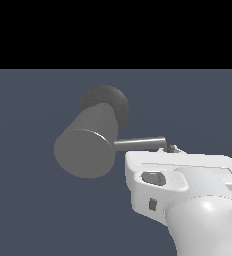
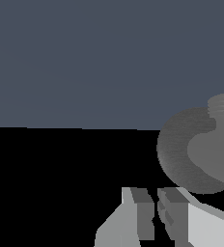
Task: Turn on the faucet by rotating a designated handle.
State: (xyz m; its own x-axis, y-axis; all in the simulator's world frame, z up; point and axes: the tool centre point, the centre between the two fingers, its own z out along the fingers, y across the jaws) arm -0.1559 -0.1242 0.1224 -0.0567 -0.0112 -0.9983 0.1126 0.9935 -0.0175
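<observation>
white and bulky, the hand [image 1: 171, 148] sits low on the exterior view's right, its body filling that corner, with only a small dark fingertip showing just beside the free tip of the handle [image 1: 139, 144]. in the wrist view its fingers [image 2: 142, 217] stand close together with a narrow gap and nothing seen between them, so it looks nearly clenched and empty; whether a finger touches the rod cannot be told.

outward from the hand, the handle is a thin shiny rod whose long axis runs roughly level across the exterior view, from the tip by the hand toward that view's left, where it joins the faucet [image 1: 88, 145]. the faucet is a thick matte grey cylinder with its flat round end face turned toward the camera and a darker round base behind it.

judged from this, the coming move turns on the rod's tip lying right at the hand, so a sideways push there would swing it about the cylinder.

count: one hand, one faucet, one handle.
</observation>
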